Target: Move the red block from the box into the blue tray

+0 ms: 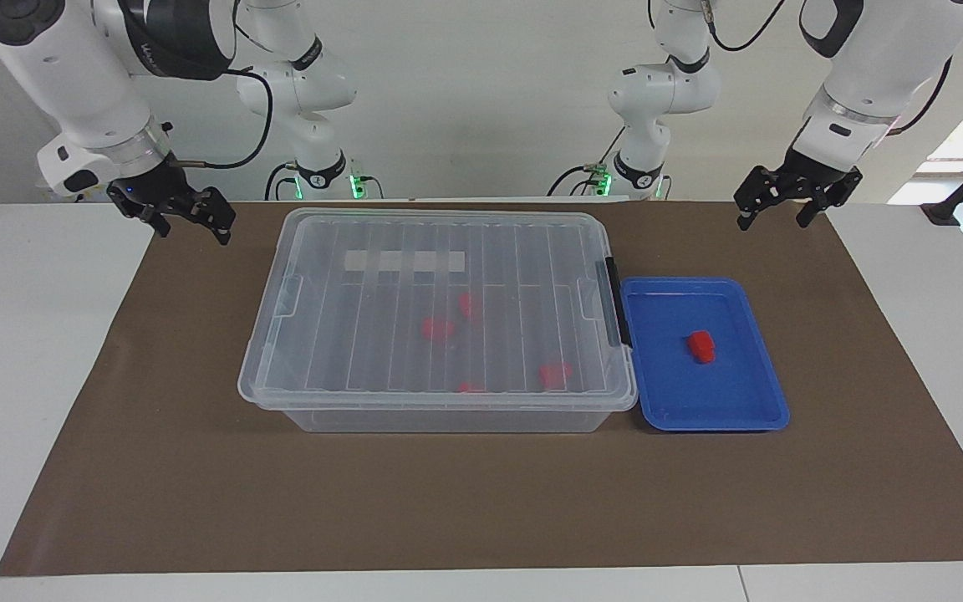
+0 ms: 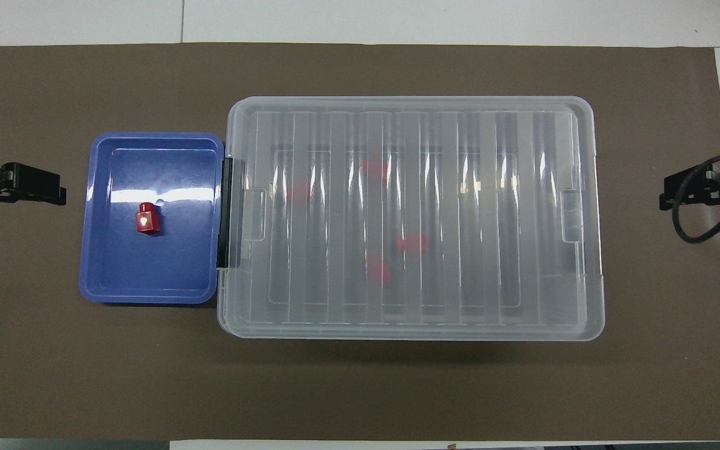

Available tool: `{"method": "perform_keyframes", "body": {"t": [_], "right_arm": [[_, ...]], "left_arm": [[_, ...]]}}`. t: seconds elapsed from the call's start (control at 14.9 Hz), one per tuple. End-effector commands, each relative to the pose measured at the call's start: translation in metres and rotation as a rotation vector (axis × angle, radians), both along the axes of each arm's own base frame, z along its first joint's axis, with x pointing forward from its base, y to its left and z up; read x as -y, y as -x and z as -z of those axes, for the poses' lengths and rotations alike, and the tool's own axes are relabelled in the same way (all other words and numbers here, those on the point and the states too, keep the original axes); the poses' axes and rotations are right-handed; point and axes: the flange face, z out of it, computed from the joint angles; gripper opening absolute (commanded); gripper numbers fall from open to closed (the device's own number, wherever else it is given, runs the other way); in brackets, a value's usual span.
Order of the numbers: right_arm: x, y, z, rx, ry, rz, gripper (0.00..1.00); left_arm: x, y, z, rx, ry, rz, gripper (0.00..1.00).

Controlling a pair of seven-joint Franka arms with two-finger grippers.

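One red block (image 1: 701, 345) (image 2: 147, 220) lies in the blue tray (image 1: 741, 410) (image 2: 147, 287), near its middle. The tray stands against the box (image 1: 364, 251) (image 2: 522, 125) at the left arm's end of it. The box is a clear bin with its ribbed lid on and a black clip (image 1: 613, 301) (image 2: 225, 212) at the tray's end. Several more red blocks (image 1: 438, 328) (image 2: 411, 242) show through the lid. My left gripper (image 1: 774, 221) (image 2: 35, 185) hangs open above the mat beside the tray, holding nothing. My right gripper (image 1: 196, 234) (image 2: 669, 194) hangs open and holds nothing, over the mat off the box's other end.
A brown mat (image 1: 481, 502) (image 2: 360, 387) covers the middle of the white table (image 1: 30, 334); box and tray stand on it. A black cable (image 2: 697, 219) loops from the right gripper's wrist.
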Motion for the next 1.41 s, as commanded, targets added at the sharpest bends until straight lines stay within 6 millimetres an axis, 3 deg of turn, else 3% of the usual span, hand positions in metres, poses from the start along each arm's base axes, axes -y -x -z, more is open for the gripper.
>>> {"method": "perform_keyframes", "body": {"t": [0.0, 1.35], "right_arm": [[0.0003, 0.0053, -0.0066, 0.006, -0.018, 0.005, 1.0], [-0.0067, 0.0037, -0.0097, 0.027, -0.014, 0.014, 1.0]], "left_arm": [[-0.0015, 0.0074, -0.0008, -0.004, 0.002, -0.013, 1.0], [-0.0015, 0.0074, -0.0008, -0.004, 0.002, -0.013, 1.0]]}}
